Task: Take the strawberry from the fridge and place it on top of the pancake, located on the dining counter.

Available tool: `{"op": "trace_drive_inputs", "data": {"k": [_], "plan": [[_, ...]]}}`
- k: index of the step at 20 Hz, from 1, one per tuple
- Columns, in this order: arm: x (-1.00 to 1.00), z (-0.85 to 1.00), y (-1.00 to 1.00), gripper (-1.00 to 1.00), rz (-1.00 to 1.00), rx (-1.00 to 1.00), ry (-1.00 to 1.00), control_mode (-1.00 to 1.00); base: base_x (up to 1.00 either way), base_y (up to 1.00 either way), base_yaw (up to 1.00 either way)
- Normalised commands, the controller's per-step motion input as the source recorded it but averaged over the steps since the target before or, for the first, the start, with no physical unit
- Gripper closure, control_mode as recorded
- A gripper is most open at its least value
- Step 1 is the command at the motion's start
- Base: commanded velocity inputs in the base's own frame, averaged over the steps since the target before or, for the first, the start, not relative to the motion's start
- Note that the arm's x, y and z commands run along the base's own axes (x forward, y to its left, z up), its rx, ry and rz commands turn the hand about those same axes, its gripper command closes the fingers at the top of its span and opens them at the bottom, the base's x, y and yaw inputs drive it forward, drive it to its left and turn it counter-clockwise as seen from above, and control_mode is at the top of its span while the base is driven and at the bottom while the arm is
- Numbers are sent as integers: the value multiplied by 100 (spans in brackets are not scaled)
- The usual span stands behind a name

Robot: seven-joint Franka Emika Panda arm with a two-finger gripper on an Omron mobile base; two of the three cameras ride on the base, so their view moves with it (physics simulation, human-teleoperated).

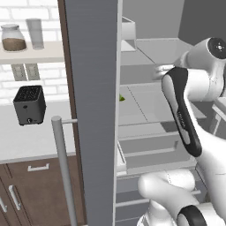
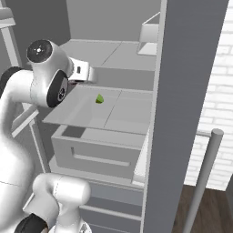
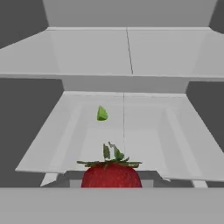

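The pincer grips the strawberry (image 3: 111, 175) (green leaves up) before the fridge (image 2: 109, 59) shelves.

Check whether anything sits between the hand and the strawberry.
Nothing visible does. In the hand view the strawberry sits right at the near edge, directly ahead of the hand. The small green item lies farther back on the white shelf, beyond the strawberry, not between. The hand grips the strawberry.

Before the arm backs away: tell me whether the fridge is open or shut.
Open: the fridge door stands swung out, showing white shelves and a drawer.
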Motion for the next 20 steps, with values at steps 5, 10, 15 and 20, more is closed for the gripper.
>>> {"op": "trace_drive_inputs", "data": {"k": [5,10,15,20], "plan": [[-100,-24,1,100,-1,0,1,-100,0,0,0],[-86,-39,6,100,-5,0,3,-100,0,0,0],[-49,-25,7,100,-3,0,2,100,-40,1,-1],[0,0,0,100,0,0,0,100,-100,0,-1]]}}
